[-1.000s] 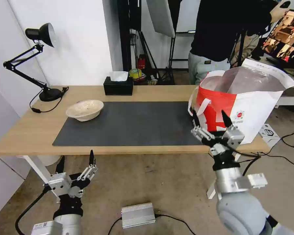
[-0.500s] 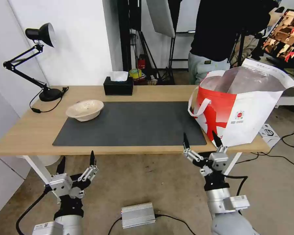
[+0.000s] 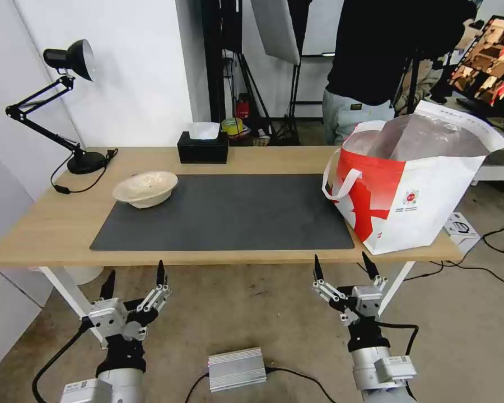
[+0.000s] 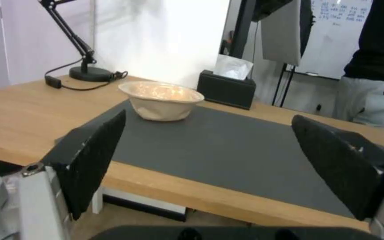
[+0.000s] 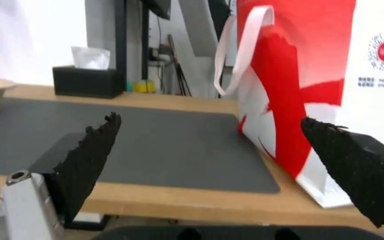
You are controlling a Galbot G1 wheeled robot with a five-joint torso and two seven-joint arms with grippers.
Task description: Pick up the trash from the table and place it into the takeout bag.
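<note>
Worktop (image 3: 50,224): long light-wood top on white legs, carrying a dark grey mat (image 3: 224,212) across its middle.

Beige paper-pulp bowl (image 3: 145,188): upright, resting on the mat's far left corner, its rim overhanging the mat edge toward the worktop's left end. In the left wrist view the bowl (image 4: 161,104) sits beyond the spread fingers, empty as far as can be seen.

Takeout bag (image 3: 425,184): white and red, foil-lined, standing open-mouthed at the worktop's right end, its base reaching the near edge and touching the mat's right edge. White strap handle (image 3: 341,182) hangs down its left face; small round logo (image 3: 411,197) on the white panel. In the right wrist view the bag (image 5: 298,66) stands close ahead.

Black tissue box (image 3: 203,147): at the far edge, behind the mat, a white tissue standing up from it.

Black desk lamp (image 3: 67,101): base on the far left corner, cord trailing on the wood.

Left end effector (image 3: 133,280): below the near edge, left of centre, fingers spread and pointing up, holding nothing.

Right end effector (image 3: 343,267): below the near edge, under the mat's right corner, fingers spread, holding nothing.

Silver box (image 3: 236,368): on the floor between the two arms.
</note>
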